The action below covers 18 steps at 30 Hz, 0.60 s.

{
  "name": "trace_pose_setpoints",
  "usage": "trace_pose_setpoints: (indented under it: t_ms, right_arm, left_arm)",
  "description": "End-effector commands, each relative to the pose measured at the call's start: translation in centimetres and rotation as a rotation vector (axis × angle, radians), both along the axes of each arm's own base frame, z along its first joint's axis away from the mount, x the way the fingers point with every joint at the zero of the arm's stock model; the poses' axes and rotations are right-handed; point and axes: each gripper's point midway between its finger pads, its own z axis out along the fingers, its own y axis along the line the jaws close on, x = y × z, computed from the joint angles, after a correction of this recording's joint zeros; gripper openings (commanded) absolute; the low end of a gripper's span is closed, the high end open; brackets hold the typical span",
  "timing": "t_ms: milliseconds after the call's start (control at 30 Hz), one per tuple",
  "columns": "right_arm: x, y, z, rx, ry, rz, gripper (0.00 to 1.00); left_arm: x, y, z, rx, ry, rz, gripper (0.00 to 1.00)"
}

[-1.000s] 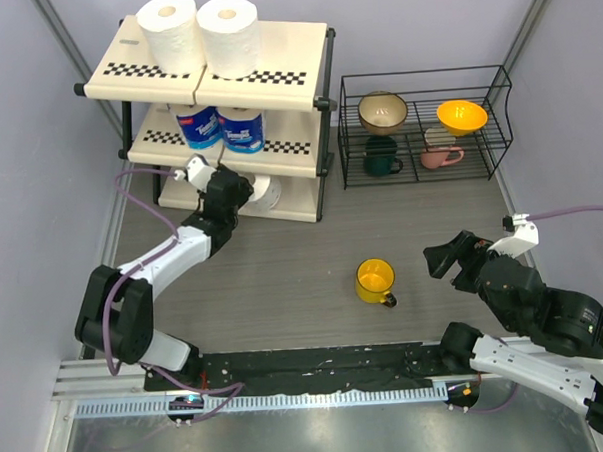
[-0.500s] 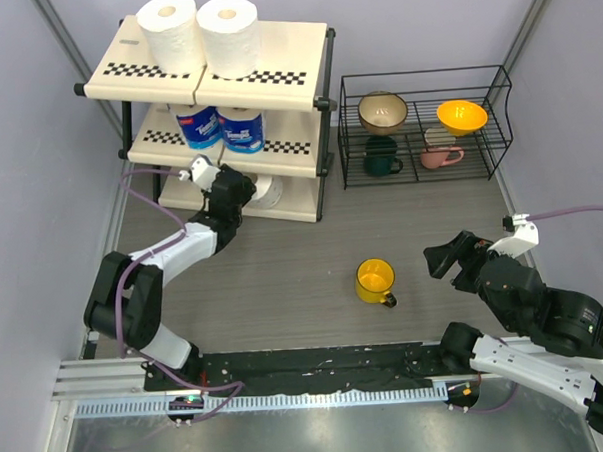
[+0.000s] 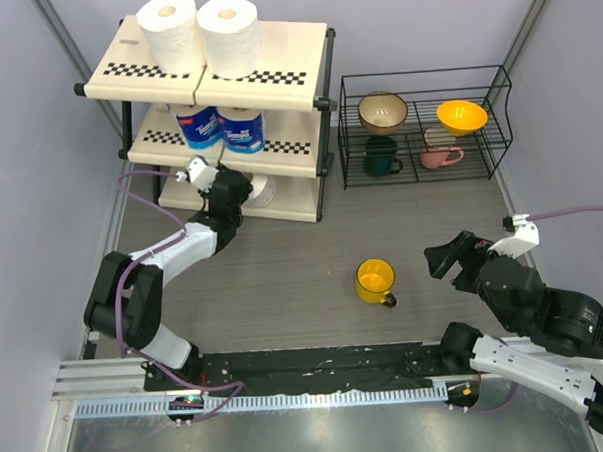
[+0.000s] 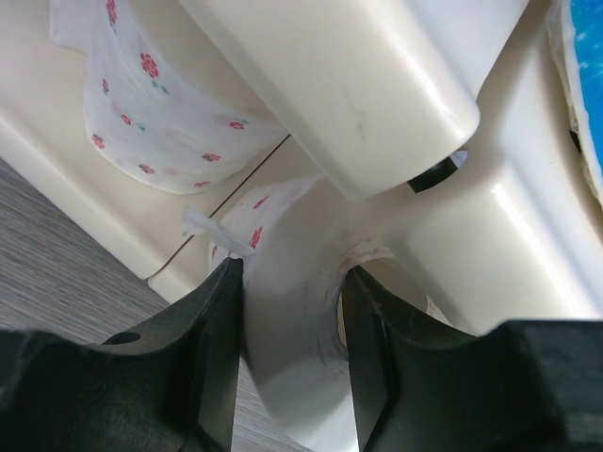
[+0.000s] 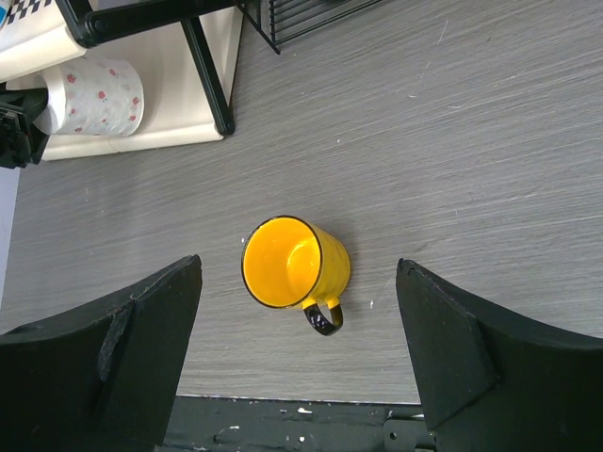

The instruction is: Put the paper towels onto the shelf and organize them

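- As the last floral-printed roll [image 4: 283, 235] sits at the mouth of the bottom tier of the shelf [image 3: 275, 75], it lies directly in the left hand [image 4: 292, 282], which pinches the roll's paper wall. One finger [image 4: 212, 358] presses the outside and the other appears to reach into the hollow core.
- The roll seems to lie on its side, core facing the hand, so its long axis runs along the line of reach into the tier. The judgement is that the coming move turns on sliding it straight in along that axis and then letting go.
- A second floral roll [image 4: 160, 122] rests just beside it on the same board, and the cream underside of the middle board [image 4: 358, 75] hangs close overhead. That leaves little room to lift or tilt.
- Above, two blue-wrapped rolls [image 3: 220, 127] fill the middle tier and two bare white rolls [image 3: 201, 32] stand upright on top.
- The right hand [image 3: 441, 257] is spread wide and holds nothing, well apart from the shelf, hovering over the table [image 3: 284, 287] near a yellow mug [image 3: 375, 280]. The left arm is clearly the nearer one.
- A black wire rack [image 3: 424, 126] of bowls and mugs stands to the right of the shelf, out of the way.
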Motion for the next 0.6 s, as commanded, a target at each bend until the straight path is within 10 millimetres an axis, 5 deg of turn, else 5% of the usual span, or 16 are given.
trace_pose_setpoints:
  t_ms: [0,333,567]
  right_arm:
    - [0.3,-0.3,1.1,0.030,-0.029,-0.031,0.89]
    - [0.3,-0.3,1.1,0.029,-0.028,-0.031,0.89]
    - [0.3,-0.3,1.0,0.025,-0.026,-0.030,0.89]
  left_arm:
    - [1.9,0.4,3.7,-0.040,-0.122,0.057,0.42]
    - [1.8,-0.2,2.5,-0.054,-0.098,0.032,0.88]
    - [0.7,-0.2,4.0,-0.096,-0.137,0.013,0.95]
